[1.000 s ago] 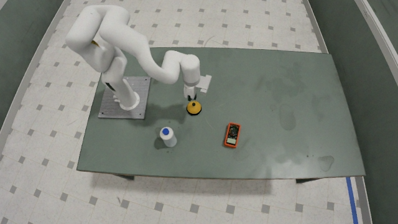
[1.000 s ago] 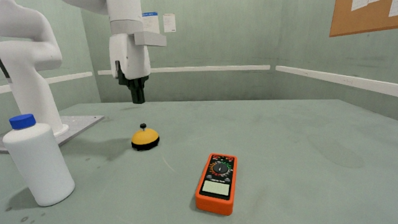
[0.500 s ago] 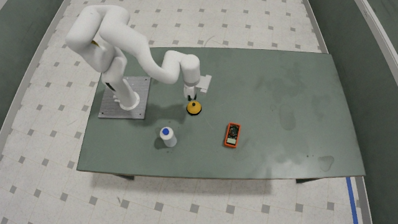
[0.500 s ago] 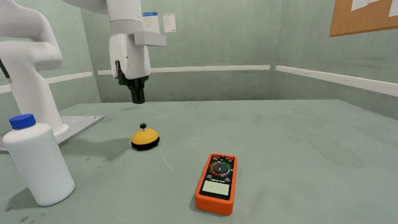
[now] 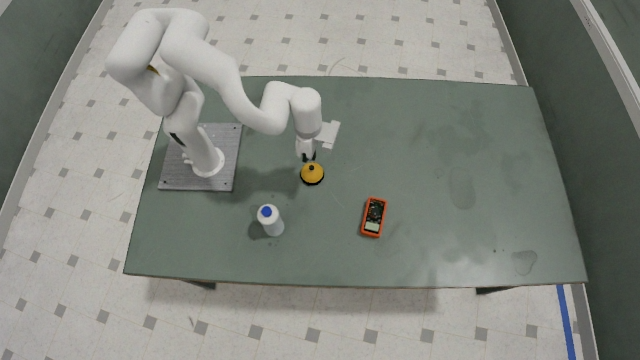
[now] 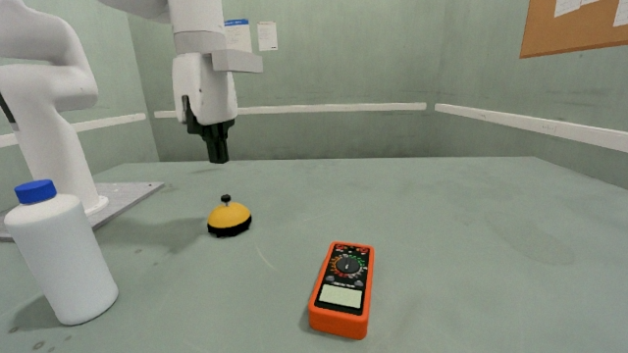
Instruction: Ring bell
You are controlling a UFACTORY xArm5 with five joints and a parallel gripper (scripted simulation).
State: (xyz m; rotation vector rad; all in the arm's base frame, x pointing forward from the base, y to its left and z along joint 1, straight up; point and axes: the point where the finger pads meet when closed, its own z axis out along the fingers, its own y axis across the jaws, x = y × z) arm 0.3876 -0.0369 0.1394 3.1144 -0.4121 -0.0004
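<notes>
The bell (image 5: pixel 312 173) has a yellow dome on a black base and sits on the green table near the robot's side. Its small black button (image 6: pixel 225 198) stands up on top of the dome, with nothing touching it. It also shows in the exterior view (image 6: pixel 229 219). My gripper (image 6: pixel 218 158) is shut and empty. It points down and hangs clearly above the bell, a little to its left in that view. In the top view the gripper (image 5: pixel 306 157) is just behind the bell.
A white bottle (image 5: pixel 270 219) (image 6: pixel 59 253) with a blue cap stands in front of the bell, nearer the table's front edge. An orange multimeter (image 5: pixel 374 216) lies flat to the right (image 6: pixel 343 287). The robot's base plate (image 5: pixel 200 156) is at the table's left.
</notes>
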